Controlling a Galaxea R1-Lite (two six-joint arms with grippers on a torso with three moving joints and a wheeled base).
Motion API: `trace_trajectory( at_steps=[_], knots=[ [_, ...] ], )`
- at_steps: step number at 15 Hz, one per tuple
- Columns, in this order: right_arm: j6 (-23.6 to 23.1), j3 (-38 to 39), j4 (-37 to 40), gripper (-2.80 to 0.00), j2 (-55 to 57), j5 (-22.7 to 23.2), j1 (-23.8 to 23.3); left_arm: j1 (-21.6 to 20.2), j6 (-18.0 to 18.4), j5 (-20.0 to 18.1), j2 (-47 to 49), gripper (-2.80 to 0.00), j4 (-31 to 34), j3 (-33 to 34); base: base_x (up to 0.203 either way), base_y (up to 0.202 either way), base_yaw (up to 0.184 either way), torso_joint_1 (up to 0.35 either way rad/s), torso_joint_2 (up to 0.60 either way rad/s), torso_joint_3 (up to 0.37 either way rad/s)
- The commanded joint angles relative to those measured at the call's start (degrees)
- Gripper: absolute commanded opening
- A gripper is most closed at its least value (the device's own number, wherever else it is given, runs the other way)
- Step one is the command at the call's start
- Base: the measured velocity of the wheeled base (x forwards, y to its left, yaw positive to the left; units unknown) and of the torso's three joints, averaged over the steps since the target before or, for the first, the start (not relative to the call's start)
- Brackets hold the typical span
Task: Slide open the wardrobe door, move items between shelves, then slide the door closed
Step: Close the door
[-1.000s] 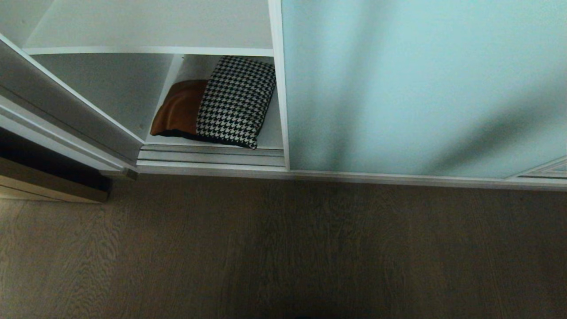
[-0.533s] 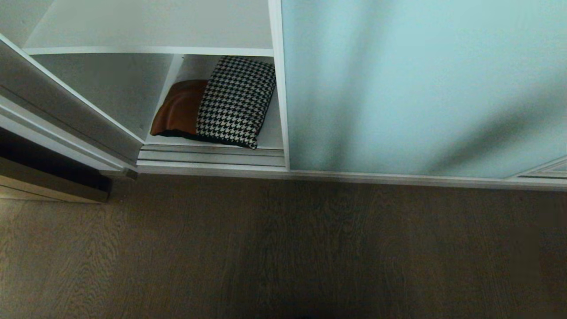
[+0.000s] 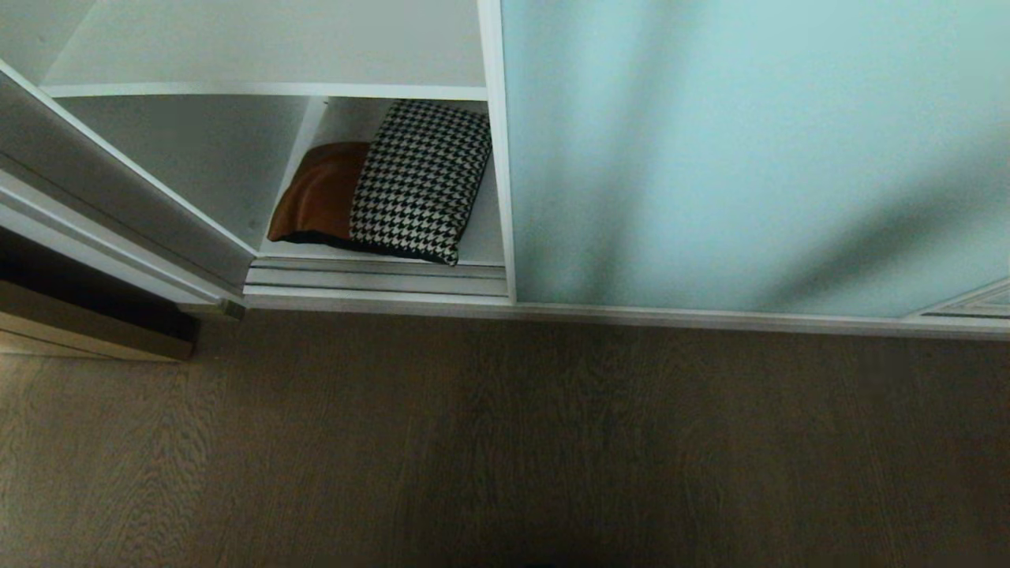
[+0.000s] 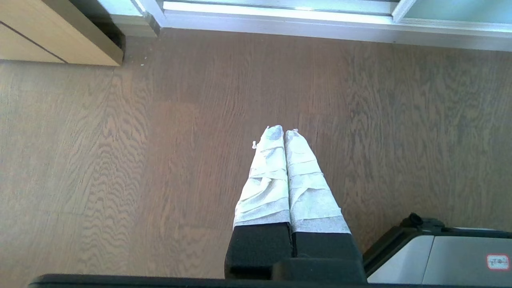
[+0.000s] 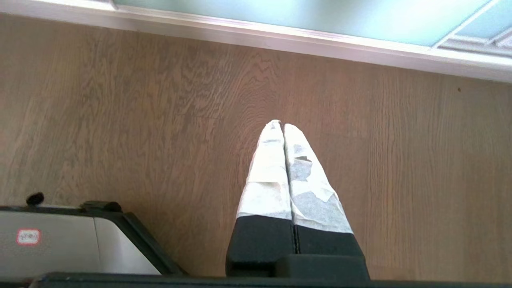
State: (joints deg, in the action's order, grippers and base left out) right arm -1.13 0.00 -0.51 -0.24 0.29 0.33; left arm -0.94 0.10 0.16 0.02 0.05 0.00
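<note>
We see the cushion (image 3: 387, 185) on the bottom shelf (image 3: 485, 244), left of the sliding wardrobe door (image 3: 750, 158), a wooden door (image 4: 48, 36) far left. Our left gripper (image 4: 284, 134) and right gripper (image 5: 280, 125) hang over the floor (image 3: 505, 442), fingers closed, empty.
</note>
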Motion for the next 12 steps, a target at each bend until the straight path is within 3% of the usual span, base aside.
trace_trajectory(
  at_steps=[1,12],
  knots=[
    [0.7,0.0,0.0,-2.80,0.1,-0.1,0.0,0.0,0.0,0.0,0.1,-2.80,0.0,0.1,0.000,0.000,0.000,0.000,0.00,0.000],
    [0.8,0.0,0.0,-2.80,0.2,-0.1,0.0,0.0,0.5,0.0,0.1,-2.80,0.0,0.1,0.000,0.000,0.000,0.000,0.00,0.000]
  ],
)
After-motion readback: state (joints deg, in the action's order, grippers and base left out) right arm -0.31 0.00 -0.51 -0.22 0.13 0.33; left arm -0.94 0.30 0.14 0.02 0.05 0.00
